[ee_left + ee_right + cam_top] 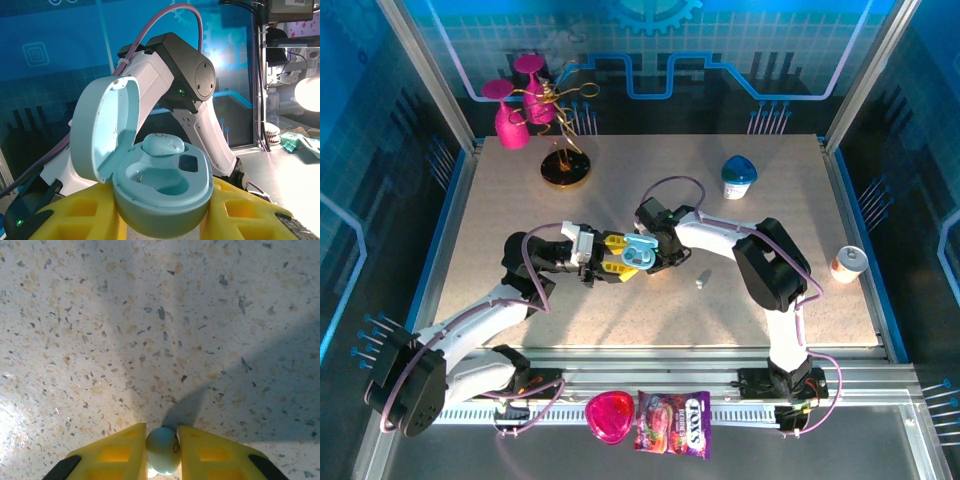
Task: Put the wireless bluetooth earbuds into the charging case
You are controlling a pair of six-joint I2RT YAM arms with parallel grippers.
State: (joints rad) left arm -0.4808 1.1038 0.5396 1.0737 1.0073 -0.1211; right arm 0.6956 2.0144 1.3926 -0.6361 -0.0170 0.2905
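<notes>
Speckled table [770, 220], mid-surface. Clamped in left gripper [160, 220]: open charging case [165, 200], one earbud [162, 145] seated, near socket [160, 182] empty. Pinched in right gripper [162, 432]: second earbud [163, 452] (tiny, slippery-looking). Line up over empty socket, lower slow, release late.

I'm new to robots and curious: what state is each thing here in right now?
charging case: lid open, one socket empty
first earbud: seated in charging case
second earbud: pinched in right claw
left claw: shut on charging case
right claw: shut on second earbud
</notes>
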